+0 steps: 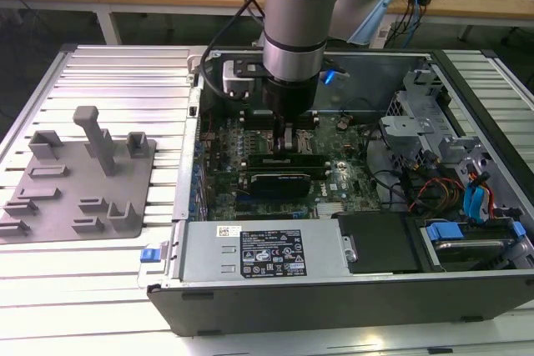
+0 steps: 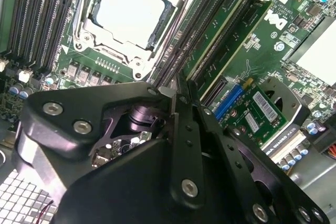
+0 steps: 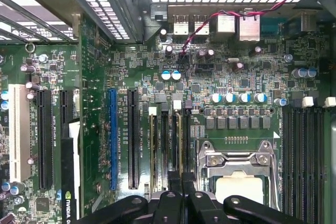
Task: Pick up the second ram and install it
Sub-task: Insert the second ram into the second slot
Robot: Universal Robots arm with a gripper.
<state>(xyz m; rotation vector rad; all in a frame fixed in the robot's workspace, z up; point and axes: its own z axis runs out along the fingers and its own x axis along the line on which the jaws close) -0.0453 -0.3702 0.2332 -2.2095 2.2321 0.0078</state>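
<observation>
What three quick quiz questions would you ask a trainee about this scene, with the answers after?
1. True or false: a cooler covers the CPU socket.
2. Where is the gripper? A, over the grey fixture plate; B, inside the open computer case, above the motherboard; C, over the blue-tabbed drive bays.
3. In the first wrist view, what colour is the one expansion slot that is neither black nor white?
Key: 1 false; 2 B; 3 blue.
</observation>
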